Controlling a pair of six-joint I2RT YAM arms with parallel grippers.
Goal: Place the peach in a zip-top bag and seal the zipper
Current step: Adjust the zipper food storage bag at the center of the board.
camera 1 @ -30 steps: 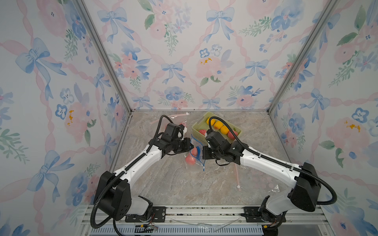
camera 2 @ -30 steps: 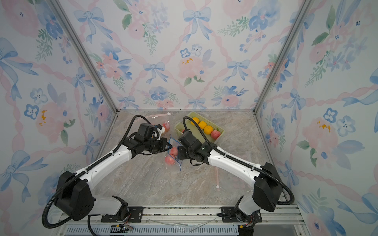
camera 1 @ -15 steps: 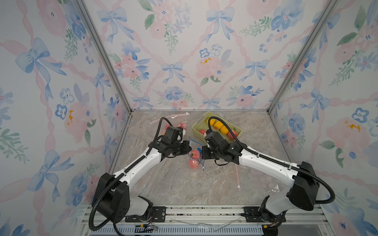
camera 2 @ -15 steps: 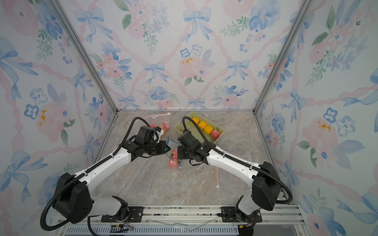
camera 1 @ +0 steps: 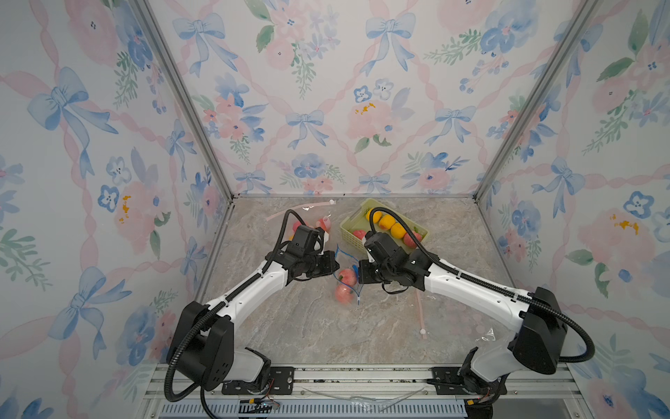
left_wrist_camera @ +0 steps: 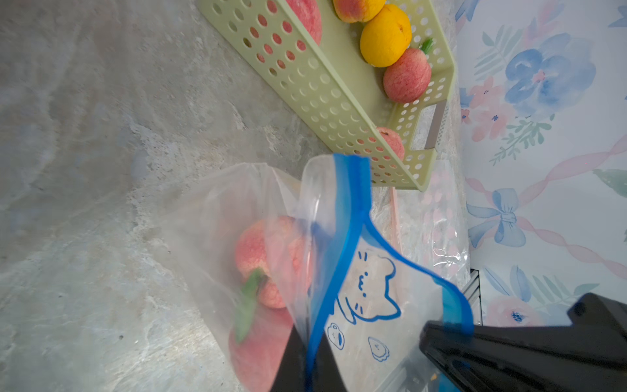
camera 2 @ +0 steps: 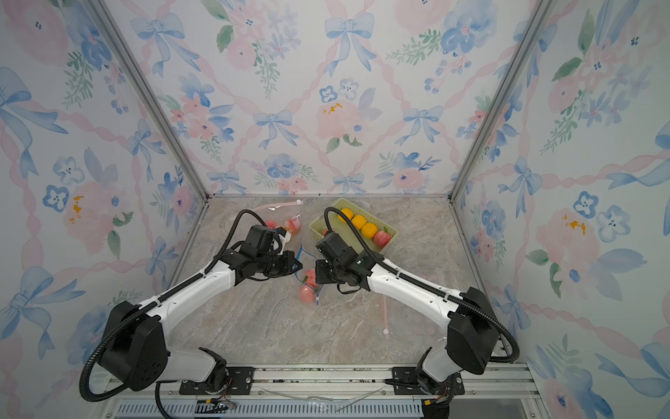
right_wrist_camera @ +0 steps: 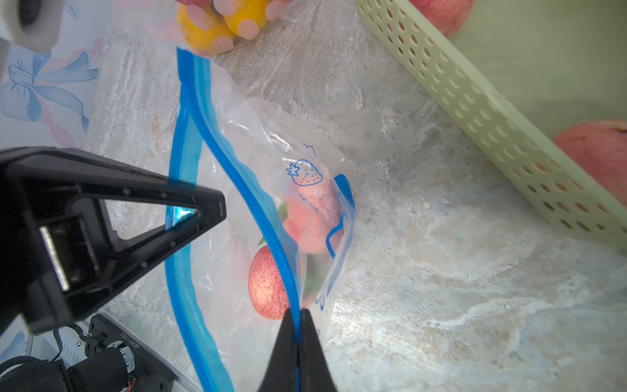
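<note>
A clear zip-top bag (left_wrist_camera: 369,295) with a blue zipper rim and blue cartoon prints hangs between my two grippers, mouth apart. Two pink peaches (right_wrist_camera: 315,210) (right_wrist_camera: 264,285) lie inside it, seen in both top views (camera 1: 347,276) (camera 2: 307,293). My left gripper (left_wrist_camera: 308,337) is shut on one side of the blue rim. My right gripper (right_wrist_camera: 298,310) is shut on the opposite side. In a top view the left gripper (camera 1: 331,266) and right gripper (camera 1: 359,275) face each other across the bag (camera 1: 340,257). The zipper is unsealed.
A green perforated basket (camera 1: 348,232) with oranges and peaches stands just behind the right arm. A pink-zipper bag (camera 1: 315,221) holding fruit lies at the back left. Another clear bag's pink zipper strip (camera 1: 420,312) lies on the marble table (camera 1: 290,326) at the right.
The bag with the peaches has sagged a little lower and to the right compared with a second ago. Both grippers have stayed on its rim.
</note>
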